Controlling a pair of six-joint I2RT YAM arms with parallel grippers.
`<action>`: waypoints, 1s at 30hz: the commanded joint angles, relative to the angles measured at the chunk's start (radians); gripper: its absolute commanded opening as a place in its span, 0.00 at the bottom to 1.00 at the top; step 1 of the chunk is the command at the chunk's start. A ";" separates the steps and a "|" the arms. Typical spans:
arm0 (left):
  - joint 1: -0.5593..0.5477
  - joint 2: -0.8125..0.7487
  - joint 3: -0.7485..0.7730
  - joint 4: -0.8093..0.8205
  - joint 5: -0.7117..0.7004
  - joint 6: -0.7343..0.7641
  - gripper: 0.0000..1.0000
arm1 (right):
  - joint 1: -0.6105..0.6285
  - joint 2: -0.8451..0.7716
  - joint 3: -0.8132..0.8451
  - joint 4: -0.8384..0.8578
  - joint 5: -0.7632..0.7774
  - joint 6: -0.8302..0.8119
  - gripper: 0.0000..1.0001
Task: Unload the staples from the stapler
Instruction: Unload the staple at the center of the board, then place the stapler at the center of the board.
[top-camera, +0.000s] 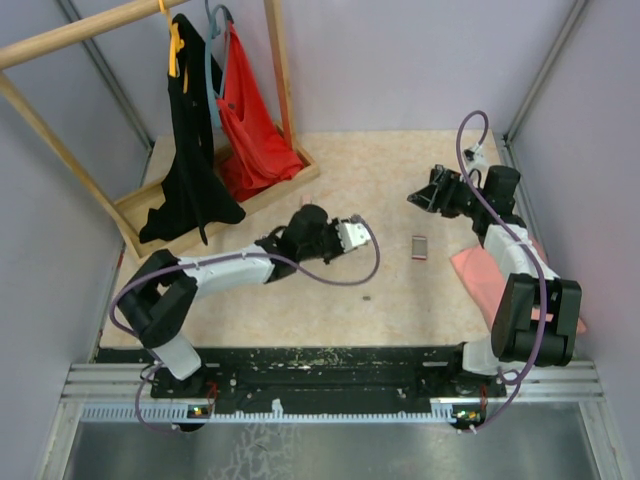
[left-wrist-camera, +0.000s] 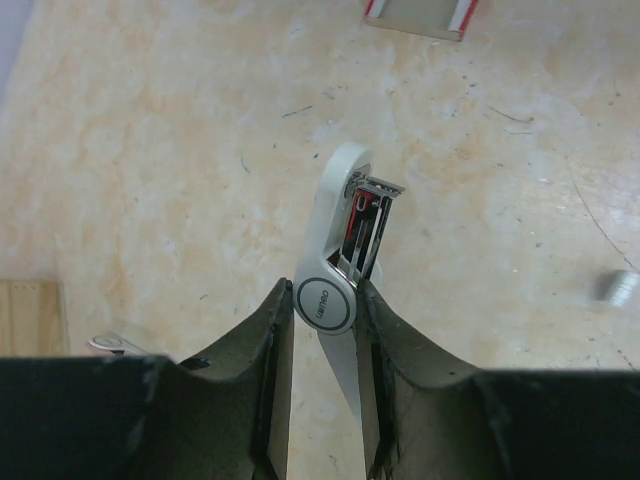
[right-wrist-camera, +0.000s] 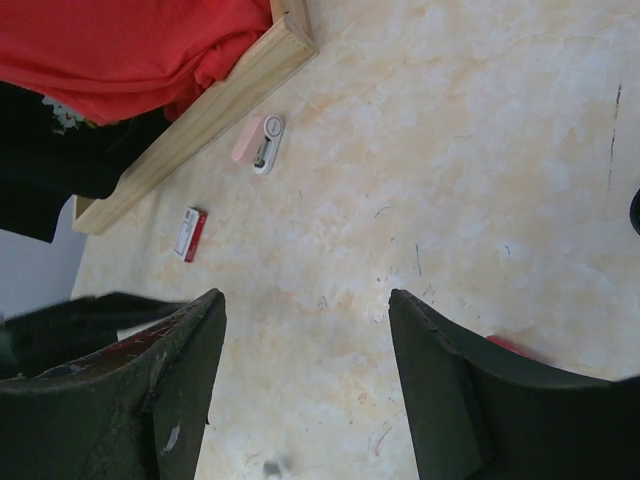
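Observation:
My left gripper (left-wrist-camera: 322, 295) is shut on the stapler (left-wrist-camera: 345, 230), a white-grey one, pinching its round logo hinge. The stapler's two arms are spread apart, and its metal magazine (left-wrist-camera: 368, 215) shows between them, pointing away over the table. I cannot tell whether staples sit inside it. In the top view the stapler (top-camera: 353, 235) hangs mid-table at the left gripper (top-camera: 345, 238). A small silvery-grey piece (left-wrist-camera: 620, 287), seemingly staples, lies blurred on the table to the near side (top-camera: 367, 297). My right gripper (right-wrist-camera: 305, 300) is open and holds nothing, hovering at the back right (top-camera: 422, 197).
A red-and-white box (top-camera: 421, 247) lies on the table just beyond the stapler (left-wrist-camera: 420, 15). A wooden rack (top-camera: 215, 200) with black and red garments stands at the back left. A small pink-and-white object (right-wrist-camera: 260, 143) rests by the rack's base. A pink cloth (top-camera: 485, 272) lies at the right.

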 joint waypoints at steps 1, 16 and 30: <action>0.092 -0.025 0.072 -0.190 0.258 -0.173 0.00 | -0.011 -0.019 -0.002 0.054 -0.036 0.014 0.66; 0.221 0.027 0.317 -0.509 0.370 -0.176 0.00 | 0.141 -0.169 -0.059 0.097 -0.113 -0.280 0.66; 0.349 -0.003 0.372 -0.763 0.730 -0.128 0.00 | 0.328 -0.428 -0.202 -0.143 -0.239 -1.139 0.68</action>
